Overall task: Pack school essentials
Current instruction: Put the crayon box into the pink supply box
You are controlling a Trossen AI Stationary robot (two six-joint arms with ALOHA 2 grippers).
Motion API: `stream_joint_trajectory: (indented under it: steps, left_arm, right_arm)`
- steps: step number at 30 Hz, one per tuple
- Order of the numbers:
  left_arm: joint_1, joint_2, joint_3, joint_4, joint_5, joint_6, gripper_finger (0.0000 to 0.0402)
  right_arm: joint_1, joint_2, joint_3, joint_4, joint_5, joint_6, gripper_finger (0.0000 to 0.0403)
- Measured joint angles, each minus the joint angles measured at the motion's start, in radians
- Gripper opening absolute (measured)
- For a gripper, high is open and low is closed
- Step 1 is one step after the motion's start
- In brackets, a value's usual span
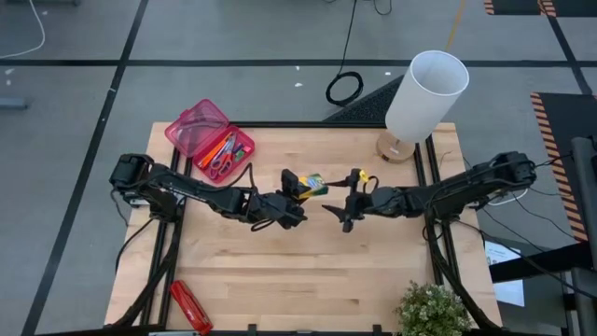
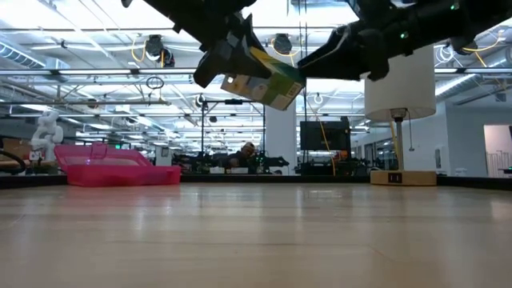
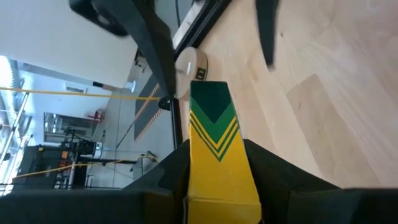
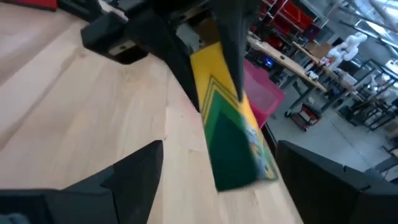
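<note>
Both arms reach toward table centre, left gripper [image 1: 297, 189] clamped with jaws closed, right gripper [image 1: 338, 213] jaws spread.

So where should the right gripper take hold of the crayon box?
The free green end of the crayon box, likely across its flat faces from the right. The left gripper clamps the yellow end, holding it off the table; the right gripper is open around the green end.

yellow crayon box [image 3: 216, 158] with green chevrons; translucent pink case [image 1: 207, 138]; white lamp [image 1: 425, 93]

Both arms are dark, jointed and slim, with black cables trailing at their bases and flat, tapering black fingers [image 4: 134, 177].
</note>
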Motion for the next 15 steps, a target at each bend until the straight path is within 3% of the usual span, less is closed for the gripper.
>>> stream_joint_trajectory:
  steps: [7,15]
  left_arm:
    - [0.000,0.000,0.000,0.032,0.059,-0.003,0.0129]
    - [0.000,0.000,0.000,0.032,0.062,-0.006,0.0129]
  right_arm:
    - [-0.001,0.118,0.000,0.190,0.002,-0.092,0.0278]
    - [-0.001,0.152,0.000,0.235,0.027,-0.135,0.0203]
